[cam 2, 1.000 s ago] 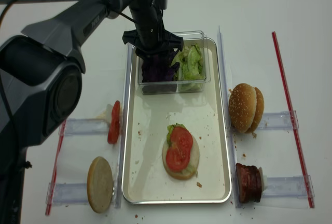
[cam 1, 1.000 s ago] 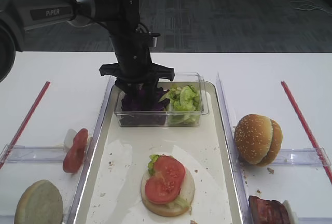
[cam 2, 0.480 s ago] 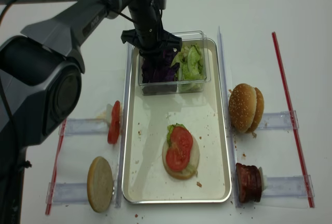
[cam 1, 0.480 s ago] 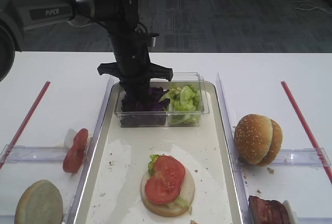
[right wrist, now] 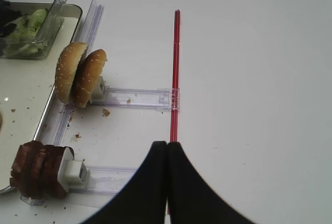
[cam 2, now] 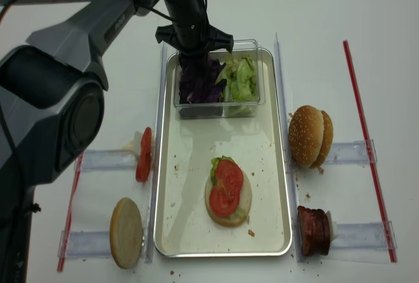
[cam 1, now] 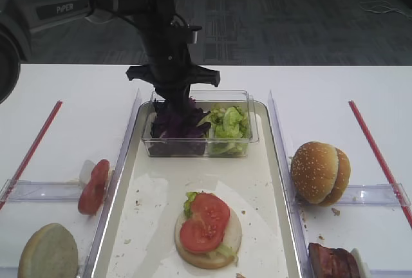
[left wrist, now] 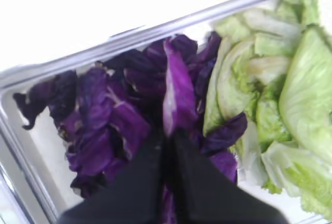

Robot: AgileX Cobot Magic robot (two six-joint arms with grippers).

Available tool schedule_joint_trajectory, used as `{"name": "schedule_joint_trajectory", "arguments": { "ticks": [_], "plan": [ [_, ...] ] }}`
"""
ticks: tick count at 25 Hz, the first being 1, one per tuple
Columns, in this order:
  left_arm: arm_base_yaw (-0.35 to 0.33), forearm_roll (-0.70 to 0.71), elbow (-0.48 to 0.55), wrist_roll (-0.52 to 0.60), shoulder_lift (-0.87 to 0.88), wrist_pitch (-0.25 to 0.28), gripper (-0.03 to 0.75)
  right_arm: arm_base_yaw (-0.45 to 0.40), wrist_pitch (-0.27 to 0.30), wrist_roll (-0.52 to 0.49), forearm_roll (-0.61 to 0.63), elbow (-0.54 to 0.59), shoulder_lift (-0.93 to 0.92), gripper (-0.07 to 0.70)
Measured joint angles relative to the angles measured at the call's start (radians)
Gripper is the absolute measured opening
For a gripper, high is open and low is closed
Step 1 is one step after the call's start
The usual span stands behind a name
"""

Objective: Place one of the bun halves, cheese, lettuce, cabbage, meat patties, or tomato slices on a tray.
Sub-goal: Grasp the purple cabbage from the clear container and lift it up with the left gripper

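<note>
Sitting at 6 o'clock on the tray (cam 1: 257, 226) is a bun half (cam 1: 207, 239) w/ lettuce bits and tomato slices (cam 1: 205, 222) on top. Toward 12, the clear tub (cam 1: 199, 146) holds cabbage (cam 1: 172, 127) on its 9 o'clock side, lettuce (cam 1: 226, 123) on the 3 o'clock side. Above it the left gripper (cam 1: 175, 100) is pinched tight on a purple cabbage leaf (left wrist: 177, 92), raised over the pile. Right gripper (right wrist: 166, 154) hangs w/ fingers pressed together, nothing in them, off at 3 o'clock over the table (right wrist: 259, 79).
</note>
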Motion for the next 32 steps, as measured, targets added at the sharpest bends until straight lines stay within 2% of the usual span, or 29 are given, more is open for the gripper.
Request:
{"name": "schedule_joint_trajectory", "arguments": {
  "ticks": [6,25,28,32],
  "plan": [
    [0.000,0.000,-0.054,-0.014,0.000,0.000,0.001,0.000,0.000,0.000,0.000,0.000,0.000,0.063],
    [-0.018,-0.008,-0.055,-0.047,-0.092,0.004,0.001,0.000,0.000,0.000,0.000,0.000,0.000,0.063],
    [-0.043,-0.012,-0.040,-0.048,-0.114,0.004,0.001,0.000,0.000,0.000,0.000,0.000,0.000,0.063],
    [-0.061,-0.018,0.031,-0.048,-0.163,0.004,0.001,0.000,0.000,0.000,0.000,0.000,0.000,0.063]
  ]
}}
